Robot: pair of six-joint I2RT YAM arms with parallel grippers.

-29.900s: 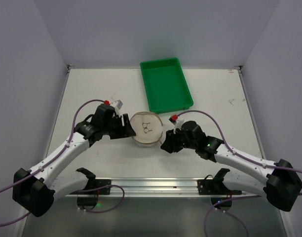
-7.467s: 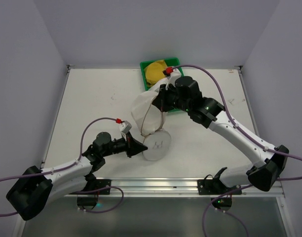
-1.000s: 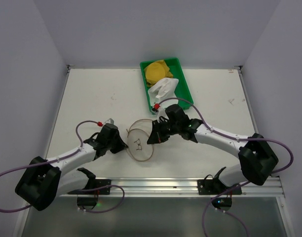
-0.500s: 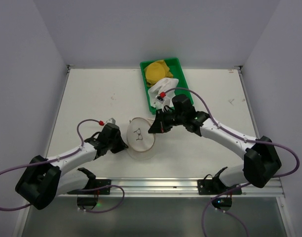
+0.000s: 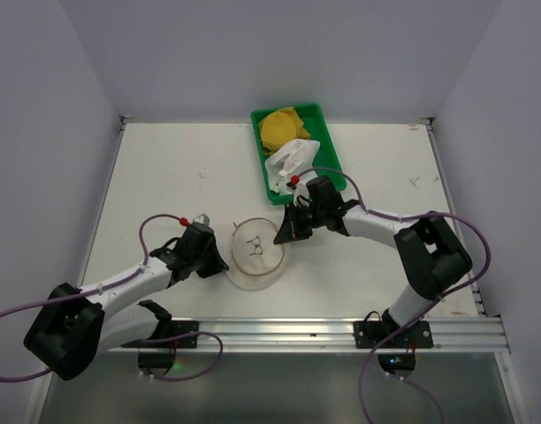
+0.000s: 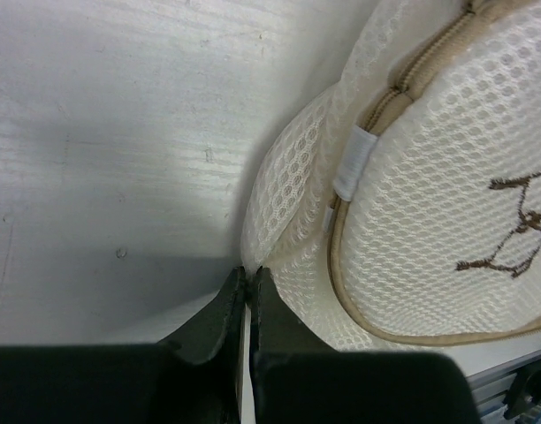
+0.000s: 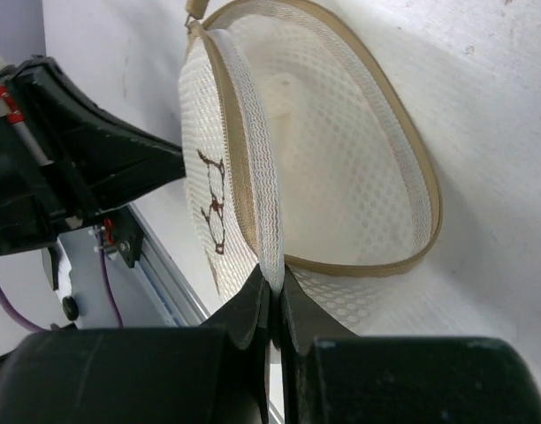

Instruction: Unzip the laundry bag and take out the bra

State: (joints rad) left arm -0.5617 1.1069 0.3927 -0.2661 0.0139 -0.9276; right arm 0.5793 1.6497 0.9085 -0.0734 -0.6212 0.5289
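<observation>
Right arm folded in nearer since half a second ago | tray (image 5: 322, 132) at far side holds yellow and white cloth | bag (image 5: 253, 256) lies open at centre, between both grippers | right gripper (image 5: 284, 236) clamped on its right zip rim | left gripper (image 5: 223, 264) pinching its left mesh wall

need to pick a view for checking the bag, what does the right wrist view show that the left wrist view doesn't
Only the right wrist view: the laundry bag unzipped, its mesh interior open, the right pincer pinching the zipper edge, and the left arm behind. Only the left wrist view: the left pincer shut on the bag's side wall, and a small white tag on the seam. Both: the brown emblem, tan rim and table.
</observation>
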